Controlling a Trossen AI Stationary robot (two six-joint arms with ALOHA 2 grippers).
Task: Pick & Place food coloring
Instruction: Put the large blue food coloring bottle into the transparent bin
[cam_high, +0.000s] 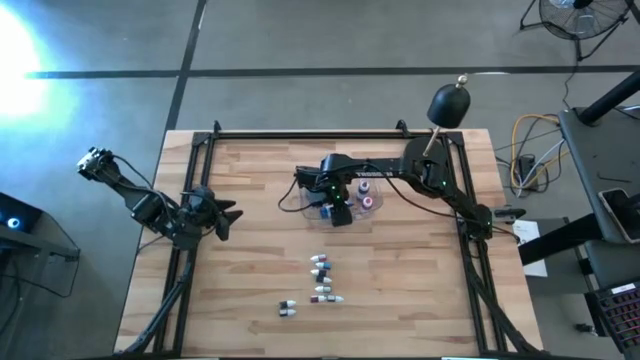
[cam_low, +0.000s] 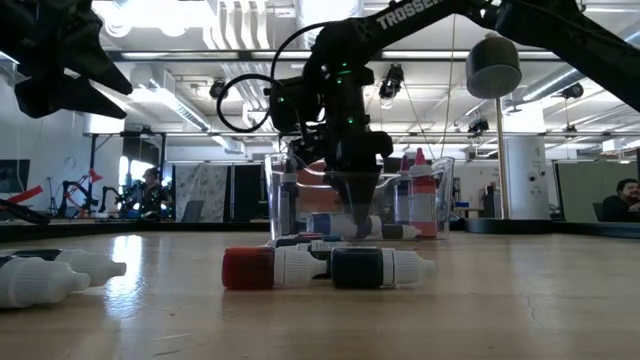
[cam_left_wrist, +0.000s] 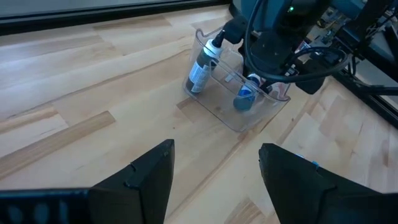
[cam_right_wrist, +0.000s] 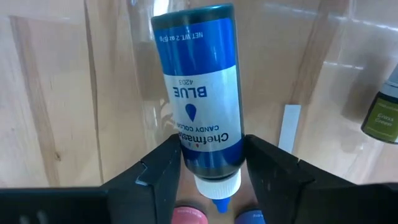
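Right gripper (cam_right_wrist: 211, 168) fingers clamped on glossy blue bottle (cam_right_wrist: 200, 93) inside clear plastic tub (cam_left_wrist: 219, 111), wood-plank table (cam_high: 250, 290), small capped bottles (cam_high: 321, 278) lying loose on table, left gripper (cam_left_wrist: 214, 177) spread open, holding nothing, at left table edge.

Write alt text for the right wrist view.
The right end effector grips a blue food coloring bottle labelled "BLUE", its cap pointing down away from the camera, inside the clear tub on the wooden table. A green-labelled bottle shows at the edge, with pink and blue caps beneath the fingers.
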